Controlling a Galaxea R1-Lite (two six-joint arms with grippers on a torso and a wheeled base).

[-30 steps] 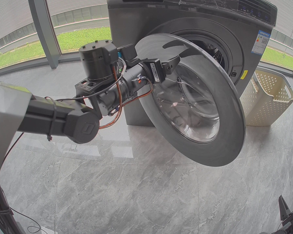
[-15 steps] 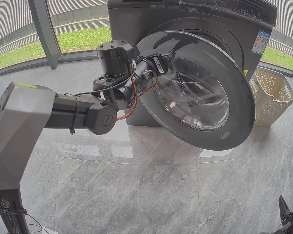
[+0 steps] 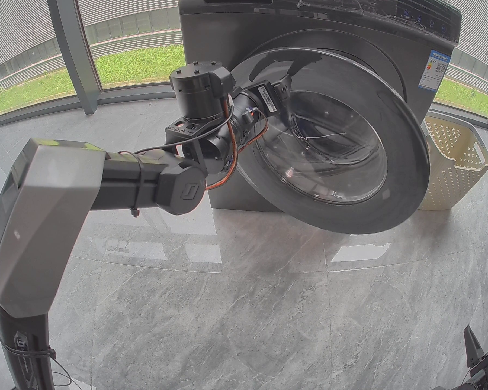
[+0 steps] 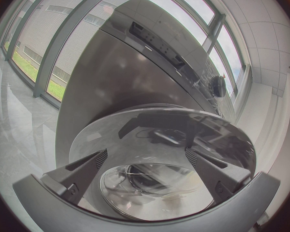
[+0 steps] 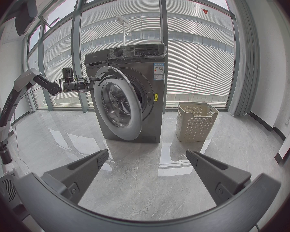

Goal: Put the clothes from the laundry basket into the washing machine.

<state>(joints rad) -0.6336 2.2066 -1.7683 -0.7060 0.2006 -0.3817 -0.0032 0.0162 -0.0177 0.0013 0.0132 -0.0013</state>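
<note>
The grey washing machine stands ahead with its round glass door partly open, angled toward the drum. My left gripper is open against the door's outer face near its upper left rim. In the left wrist view the left gripper has spread fingers with the door just beyond them and nothing between them. A cream laundry basket stands on the floor right of the machine. My right gripper hangs low at the near right. Its fingers are open and empty in the right wrist view.
Glossy grey tiled floor stretches in front of the machine. Tall windows with a grey pillar run behind and to the left. In the right wrist view the basket sits close to the machine.
My left arm has pushed forward and to the right, and the door has swung from wide open toward the machine's front. The right gripper has stayed put.
</note>
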